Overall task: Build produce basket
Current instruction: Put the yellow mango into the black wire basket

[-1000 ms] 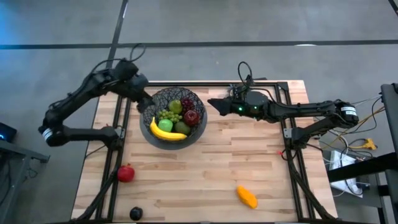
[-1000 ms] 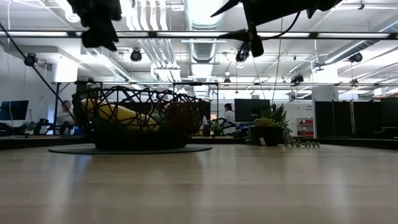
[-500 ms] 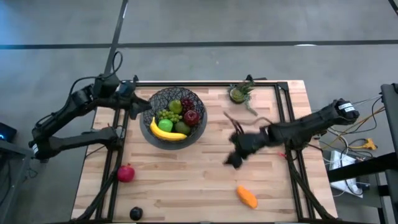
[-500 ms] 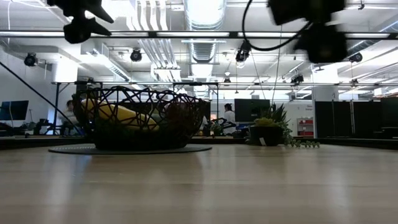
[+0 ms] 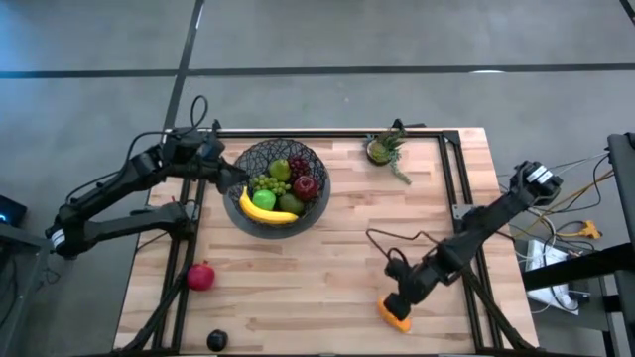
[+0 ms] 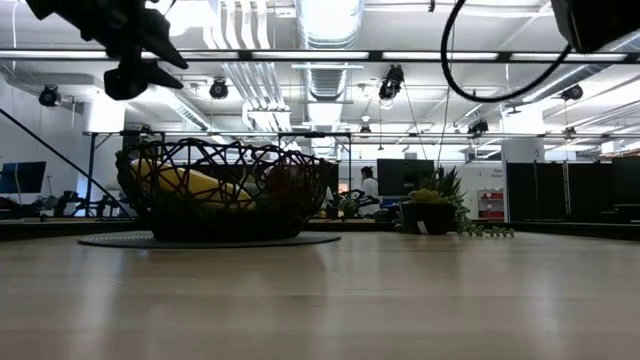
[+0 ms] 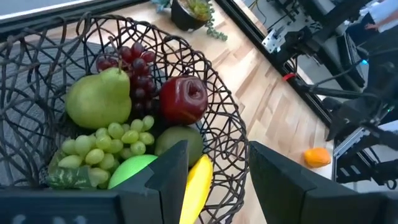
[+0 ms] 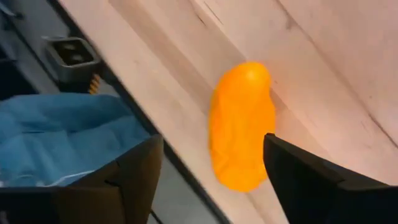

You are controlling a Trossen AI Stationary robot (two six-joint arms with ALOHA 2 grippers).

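The basket (image 5: 278, 185), a round bowl of dark criss-cross wire, sits upright just beside the left claw (image 5: 216, 169), holding banana, grapes, a pear, a red apple and green fruit. The orange piece (image 5: 396, 316) lies directly beneath the right claw (image 5: 399, 302). A red fruit (image 5: 201, 276) and what looks like a dark plum (image 5: 216, 340) lie well apart from both claws.

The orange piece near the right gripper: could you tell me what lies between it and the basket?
Only bare wooden table, in the high view. The orange piece sits under the open right gripper; the basket stands apart.
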